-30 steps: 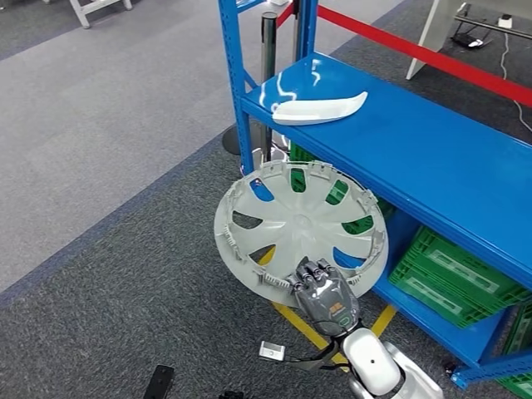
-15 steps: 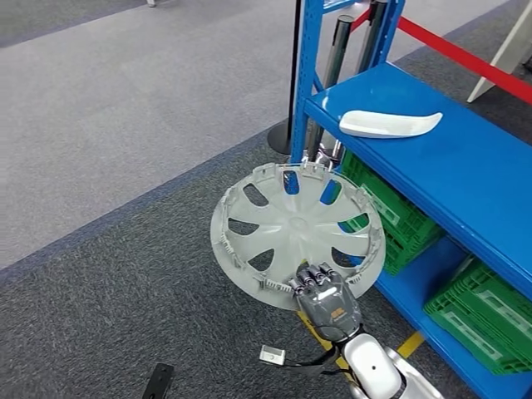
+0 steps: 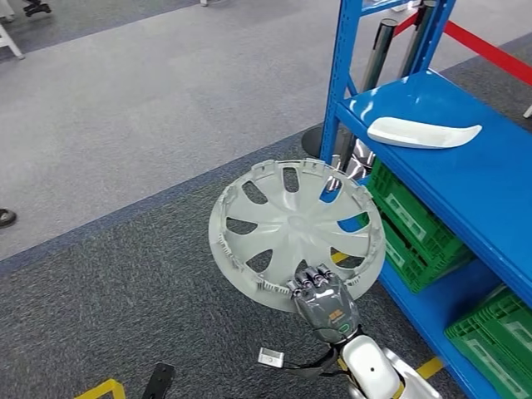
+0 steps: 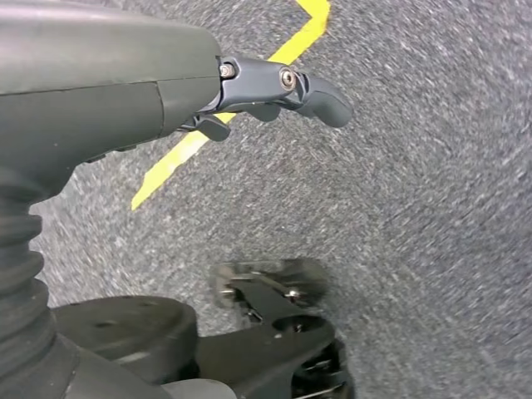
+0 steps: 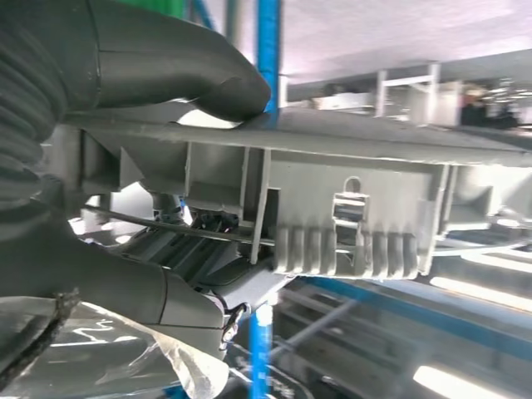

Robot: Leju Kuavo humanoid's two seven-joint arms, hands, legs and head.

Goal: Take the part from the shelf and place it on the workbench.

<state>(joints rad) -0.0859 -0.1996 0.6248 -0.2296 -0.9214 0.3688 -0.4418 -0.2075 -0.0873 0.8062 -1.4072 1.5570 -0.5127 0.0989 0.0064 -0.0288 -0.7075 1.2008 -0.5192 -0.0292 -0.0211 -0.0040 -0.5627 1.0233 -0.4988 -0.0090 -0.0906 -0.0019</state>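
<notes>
The right hand [image 3: 324, 301] grasps the hubcap [image 3: 297, 231] at its near rim, fingers hooked over the edge; the right wrist view confirms the thumb [image 5: 188, 66] pressed on one face and the fingers [image 5: 113, 283] under the other, with the ribbed rim clamped between them. The hubcap is off the shelf [image 3: 464, 158], held roughly flat in the air above the dark carpet [image 3: 125, 307], its far edge near the blue post [image 3: 338, 75] and the green crates [image 3: 407, 220]. Principal risk, in my judgement: the grip sits on one edge only, so the whole disc hangs out beyond the hand; a quick turn or a jolt while walking could lever it out of the fingers or let it droop. Second risk: the far rim is close to the post and the lower shelf, and a swing toward them could strike and twist the part in the grasp. A white trim piece [image 3: 423, 133] lies on the shelf, well apart from the hubcap, and seems in no danger. The workbench appears in none of these views, so the carry is judged largely undone. The left hand [image 4: 276, 87] hangs over the carpet near a yellow line [image 4: 188, 141] and holds nothing, with one finger seen extended; I cannot tell how the rest lie.
</notes>
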